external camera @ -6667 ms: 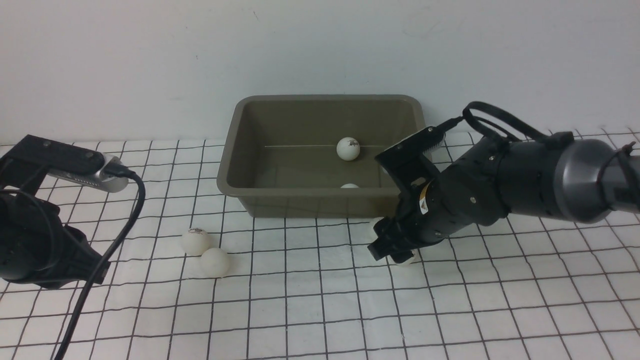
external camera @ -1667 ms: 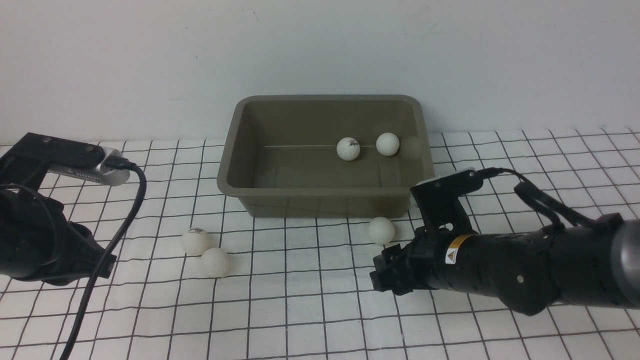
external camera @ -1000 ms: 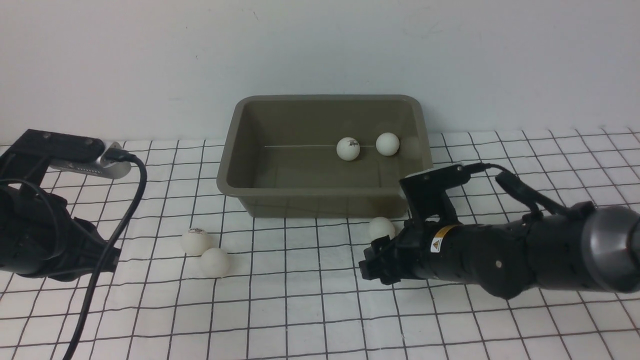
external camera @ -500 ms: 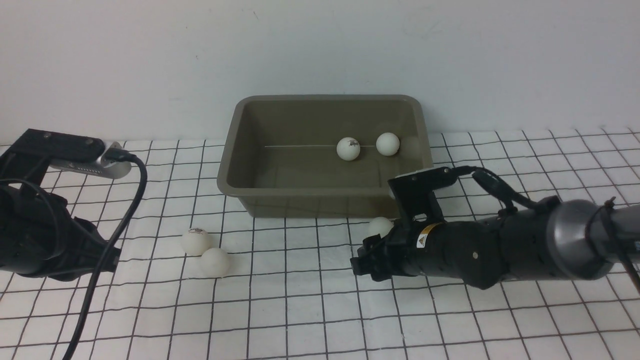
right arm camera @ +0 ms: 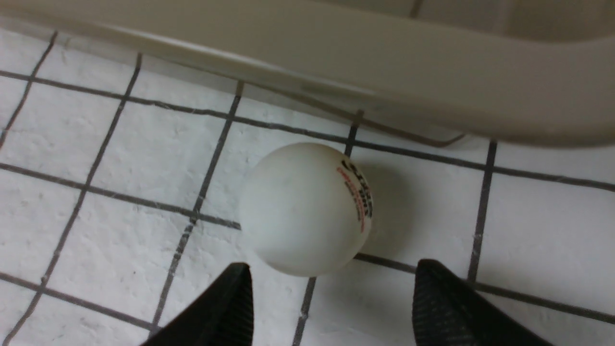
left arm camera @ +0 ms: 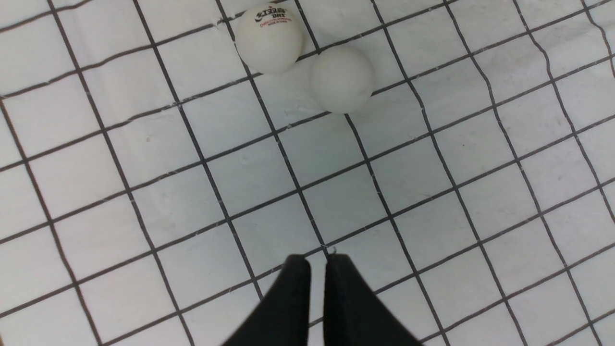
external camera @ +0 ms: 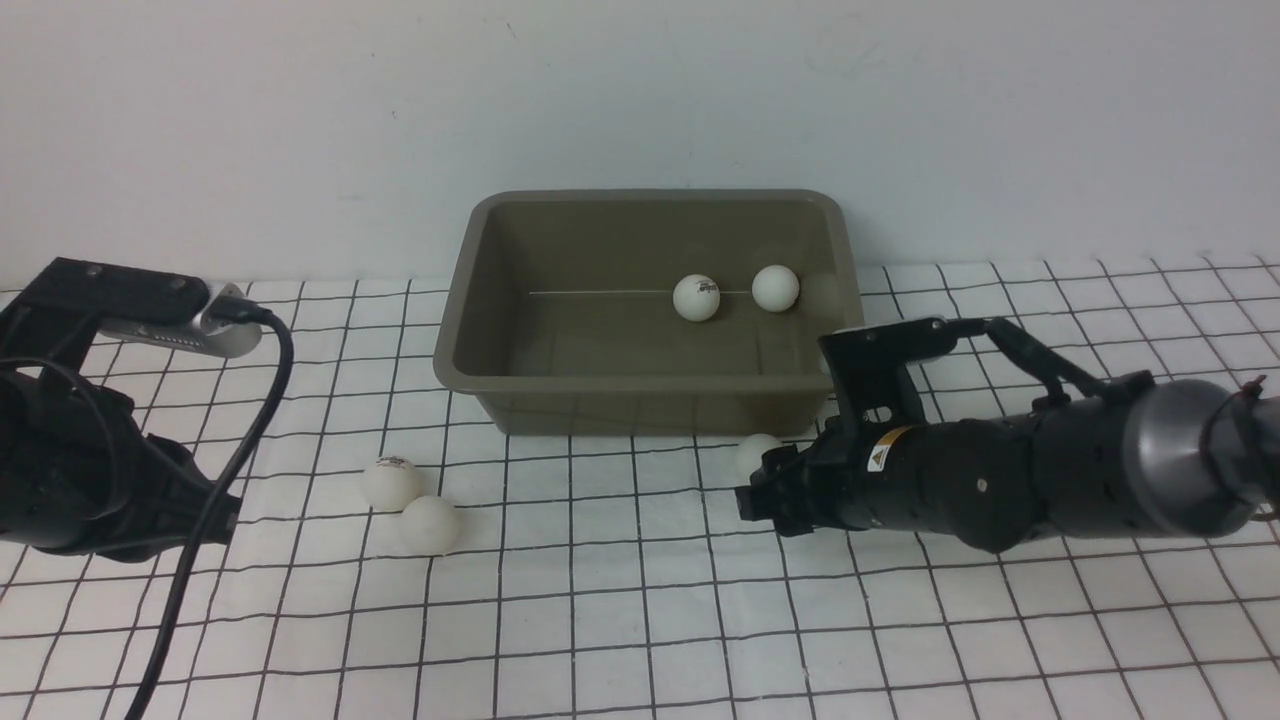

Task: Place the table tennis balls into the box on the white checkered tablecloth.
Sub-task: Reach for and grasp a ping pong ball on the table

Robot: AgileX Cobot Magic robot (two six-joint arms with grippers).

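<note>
Rightward the right tool (right arm camera: 331,288) has shifted, jaws apart just short of a ball (right arm camera: 305,209) (on the tablecloth (right arm camera: 144,144) beside the near wall of the box (right arm camera: 384,96)). The left tool (left arm camera: 317,263) has its jaws together, empty.

The near ball (right arm camera: 305,209) is backed closely by the box (right arm camera: 365,72) wall, and bare tablecloth (right arm camera: 120,144) is left at both its sides. The left printed ball (left arm camera: 269,31) and the plain ball (left arm camera: 342,78) are set together, with open cloth around them.
</note>
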